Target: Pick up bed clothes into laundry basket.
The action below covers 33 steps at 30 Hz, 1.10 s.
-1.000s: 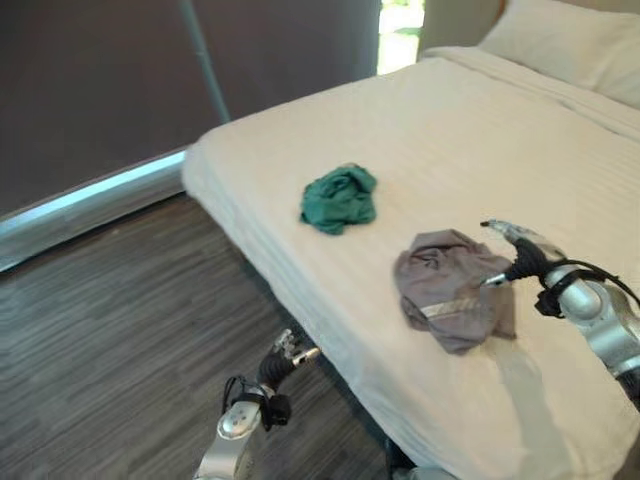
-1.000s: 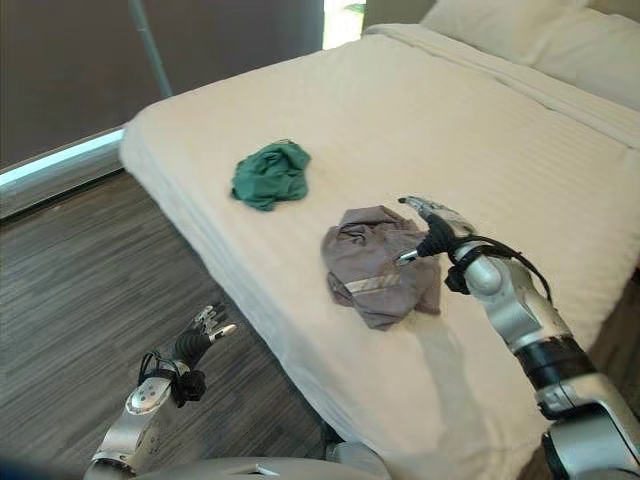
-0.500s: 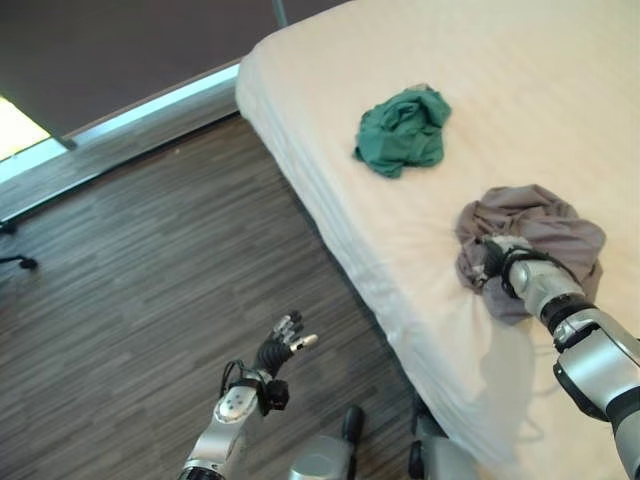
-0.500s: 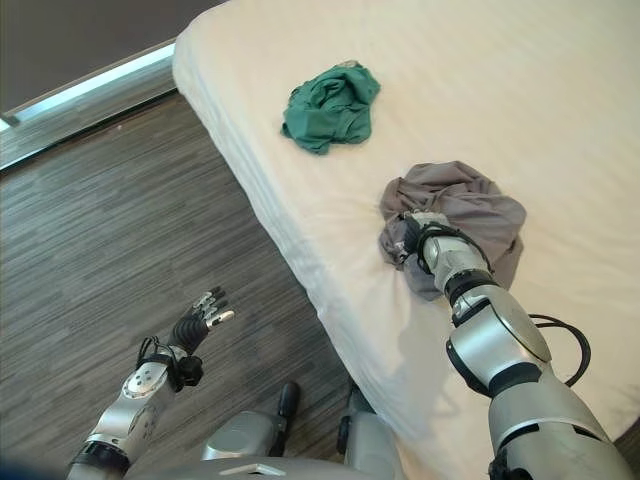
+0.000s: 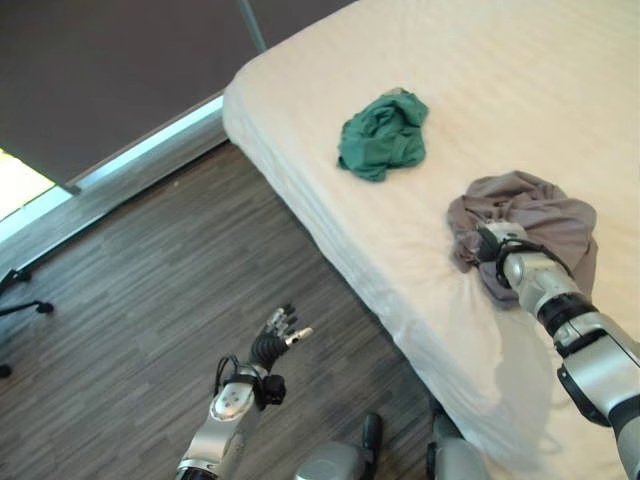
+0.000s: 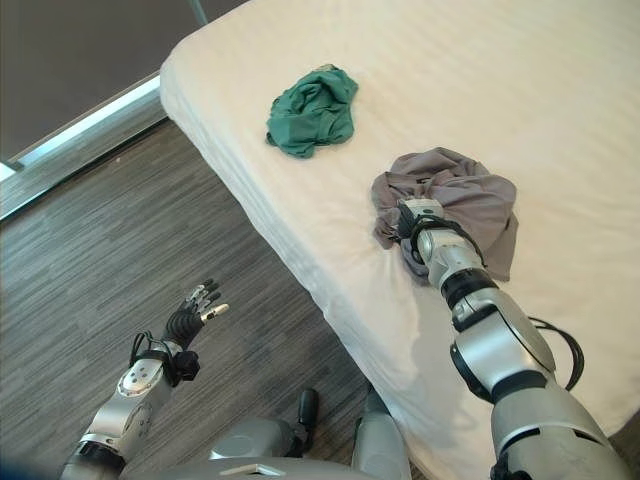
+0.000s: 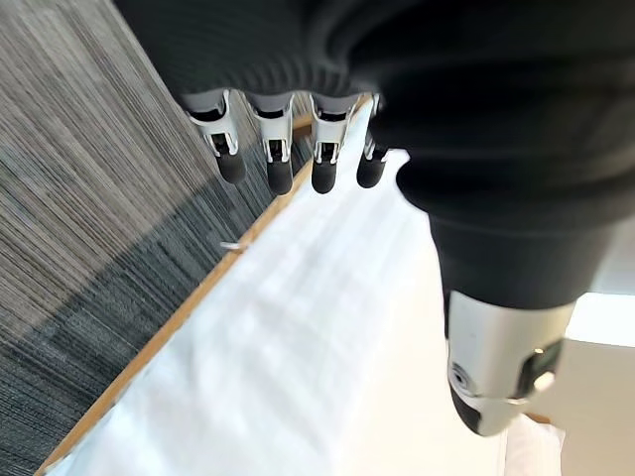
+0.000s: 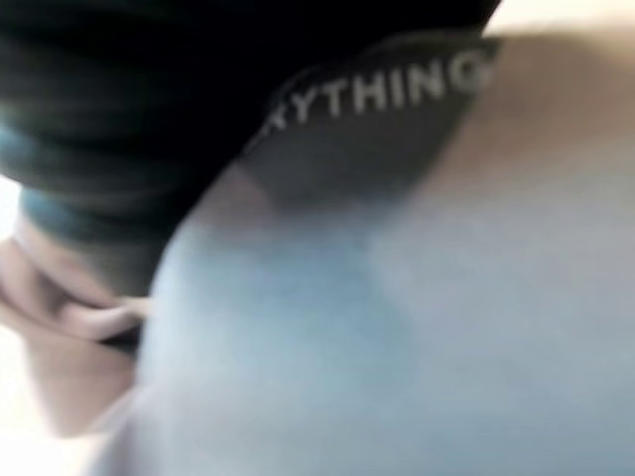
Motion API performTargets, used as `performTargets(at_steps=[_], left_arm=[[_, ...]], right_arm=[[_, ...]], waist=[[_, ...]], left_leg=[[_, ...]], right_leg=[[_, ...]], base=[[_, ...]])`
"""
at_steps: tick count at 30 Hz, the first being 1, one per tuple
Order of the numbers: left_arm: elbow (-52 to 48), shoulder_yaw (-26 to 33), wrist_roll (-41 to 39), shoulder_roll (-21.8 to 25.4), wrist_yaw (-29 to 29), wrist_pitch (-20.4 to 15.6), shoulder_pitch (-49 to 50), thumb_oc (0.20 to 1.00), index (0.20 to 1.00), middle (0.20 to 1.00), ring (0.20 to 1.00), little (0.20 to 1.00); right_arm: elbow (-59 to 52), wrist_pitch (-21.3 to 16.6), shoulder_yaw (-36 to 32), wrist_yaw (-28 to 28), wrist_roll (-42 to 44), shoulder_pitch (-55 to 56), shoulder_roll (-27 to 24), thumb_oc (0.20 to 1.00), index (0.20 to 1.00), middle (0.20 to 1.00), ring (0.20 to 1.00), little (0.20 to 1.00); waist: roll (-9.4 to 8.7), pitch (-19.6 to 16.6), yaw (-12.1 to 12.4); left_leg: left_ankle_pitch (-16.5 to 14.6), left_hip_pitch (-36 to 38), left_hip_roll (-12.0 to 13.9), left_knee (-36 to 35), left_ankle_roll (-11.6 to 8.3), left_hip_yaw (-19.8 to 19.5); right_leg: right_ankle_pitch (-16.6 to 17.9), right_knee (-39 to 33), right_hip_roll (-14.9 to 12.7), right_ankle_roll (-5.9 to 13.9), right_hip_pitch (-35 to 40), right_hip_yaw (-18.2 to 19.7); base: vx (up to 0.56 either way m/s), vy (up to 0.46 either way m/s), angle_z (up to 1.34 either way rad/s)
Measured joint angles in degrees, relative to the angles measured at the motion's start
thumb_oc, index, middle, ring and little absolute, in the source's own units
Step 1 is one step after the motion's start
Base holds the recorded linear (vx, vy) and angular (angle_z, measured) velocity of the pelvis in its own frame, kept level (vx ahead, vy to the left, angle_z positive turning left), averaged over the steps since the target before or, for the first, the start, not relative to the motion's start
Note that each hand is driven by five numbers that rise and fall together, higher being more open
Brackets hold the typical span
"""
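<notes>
Nearest, the left hand (image 5: 272,338) is hovering over the wood floor (image 5: 120,290) with fingers relaxed and apart, grasping nothing. Farther on, the right hand (image 6: 415,222) is pressing into a grey garment (image 6: 470,205) lying near the edge of the bed (image 6: 560,110); its fingers are buried in the cloth, so I cannot tell whether they are clenching. Gathering plenty of fabric before lifting should help. Beyond, a green garment (image 5: 380,135) is lying bunched on the sheet, well apart.
</notes>
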Motion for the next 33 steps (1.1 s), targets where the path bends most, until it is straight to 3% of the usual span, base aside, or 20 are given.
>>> performTargets(at_steps=[2, 3, 6, 12, 16, 17, 20, 22, 24, 27, 33], left_arm=[[0.39, 1.92, -0.01, 0.03, 0.37, -0.03, 1.04, 1.000, 1.000, 1.000, 1.000, 1.000], [0.50, 3.60, -0.03, 0.03, 0.77, -0.44, 1.61, 1.000, 1.000, 1.000, 1.000, 1.000], [0.52, 4.40, -0.13, -0.26, 1.08, -0.38, 1.99, 1.000, 1.000, 1.000, 1.000, 1.000], [0.41, 5.43, -1.22, -3.20, 0.80, -0.25, 2.03, 1.000, 1.000, 1.000, 1.000, 1.000], [0.16, 5.52, -1.22, -5.30, 0.80, -0.13, 1.85, 1.000, 1.000, 1.000, 1.000, 1.000], [0.18, 6.16, -1.22, -6.28, 1.02, 0.03, 2.58, 1.000, 1.000, 1.000, 1.000, 1.000], [0.13, 6.16, -1.28, -7.24, 1.16, 0.10, 3.06, 1.000, 1.000, 1.000, 1.000, 1.000], [0.13, 7.70, -1.73, -8.48, 1.92, 0.18, 3.49, 1.000, 1.000, 1.000, 1.000, 1.000], [1.14, 9.08, -1.75, -10.28, 2.22, 0.22, 3.53, 1.000, 1.000, 1.000, 1.000, 1.000], [2.11, 10.73, -1.97, -10.65, 3.28, 0.06, 4.10, 1.000, 1.000, 1.000, 1.000, 1.000], [2.40, 10.52, -2.12, -10.58, 4.04, 0.00, 3.87, 1.000, 1.000, 1.000, 1.000, 1.000]], right_arm=[[-3.27, -0.41, -3.46, 0.32, 7.44, 5.12, -2.12, 0.200, 0.200, 0.200, 0.200, 0.200], [-6.18, -1.17, -11.73, 0.21, 18.43, 12.34, -3.60, 0.200, 0.200, 0.200, 0.200, 0.200], [-11.20, -0.87, -22.37, -0.36, 34.55, 20.52, -5.18, 0.200, 0.200, 0.200, 0.200, 0.200], [-26.88, -3.14, -34.16, -1.48, 53.75, 30.53, -6.80, 0.200, 0.200, 0.200, 0.200, 0.200], [-33.56, -3.66, -34.43, -0.51, 63.01, 33.04, -6.11, 0.200, 0.200, 0.200, 0.200, 0.200], [-35.68, -5.14, -35.25, 0.88, 70.50, 33.38, -1.32, 0.200, 0.200, 0.200, 0.200, 0.200], [-38.00, -7.16, -34.25, 3.00, 80.48, 33.93, 6.78, 0.200, 0.200, 0.200, 0.200, 0.200], [-42.96, -10.36, -35.50, 3.58, 88.10, 36.90, 22.00, 0.200, 0.200, 0.200, 0.200, 0.200], [-38.70, -10.44, -30.37, 6.42, 93.82, 44.04, 27.15, 0.200, 0.200, 0.200, 0.200, 0.200], [-29.07, -10.21, -30.60, 6.71, 96.54, 47.83, 27.43, 0.200, 0.200, 0.200, 0.200, 0.200], [-29.81, -9.75, -29.21, 7.32, 97.82, 48.99, 22.32, 0.200, 0.200, 0.200, 0.200, 0.200]], waist=[[-1.12, 0.13, -0.84], [-1.72, -0.07, -1.49], [-2.57, -0.12, -3.52], [-2.88, -0.24, -6.25], [-2.25, -0.59, -6.14], [-2.12, -0.66, -6.14], [-1.69, -0.84, -5.71], [-1.37, -1.25, -5.81], [-0.47, -1.83, -4.24], [-0.55, -2.55, -3.44], [-1.65, -3.18, -3.28]], left_leg=[[-0.11, 1.22, 0.17, -0.18, 0.11, 1.33], [-0.26, 2.75, 0.58, -1.07, 0.32, 2.08], [-0.36, 4.97, 1.38, -3.20, 0.47, 3.12], [-0.60, 8.66, 3.04, -4.77, 0.42, 4.17], [-0.61, 8.79, 3.24, -4.61, 0.39, 3.83], [-0.61, 9.48, 3.47, -4.62, 0.38, 3.50], [-0.69, 9.39, 3.61, -4.44, 0.25, 2.45], [-0.77, 9.69, 4.33, -4.61, 0.05, 2.36], [-1.03, 10.22, 4.58, -3.85, -0.36, 0.58], [-1.23, 10.76, 5.00, -3.94, -0.67, -0.65], [-1.24, 10.60, 4.91, -3.56, -0.65, -0.63]], right_leg=[[-0.02, -0.03, 0.39, 0.01, 0.56, 1.14], [-0.36, -0.09, 0.74, -0.29, 1.52, 1.50], [-1.27, -0.13, 1.48, -0.27, 2.25, 1.40], [-1.87, -0.14, 3.04, -0.36, 4.85, 0.98], [-1.67, -0.12, 3.18, -0.78, 5.21, 0.65], [-1.78, -0.13, 3.33, -1.17, 6.02, 0.45], [-2.02, 0.06, 3.19, -1.47, 6.45, -0.38], [-2.47, -0.13, 3.45, -1.07, 6.80, -2.12], [-2.66, -0.10, 3.47, -2.06, 8.22, -3.36], [-3.25, -0.13, 3.61, -2.45, 9.09, -4.31], [-3.29, -0.14, 3.46, -2.49, 9.15, -4.30]], base=[[0.08, -0.044, -0.41], [0.08, -0.052, -0.33], [0.08, -0.043, -0.22], [0.07, -0.031, -0.12], [0.01, -0.017, 0.05], [0.01, -0.015, 0.09], [0.01, -0.022, 0.15], [0.03, -0.019, 0.18], [0.07, -0.049, 0.37], [0.02, -0.023, 0.21], [-0.02, -0.011, 0.00]])
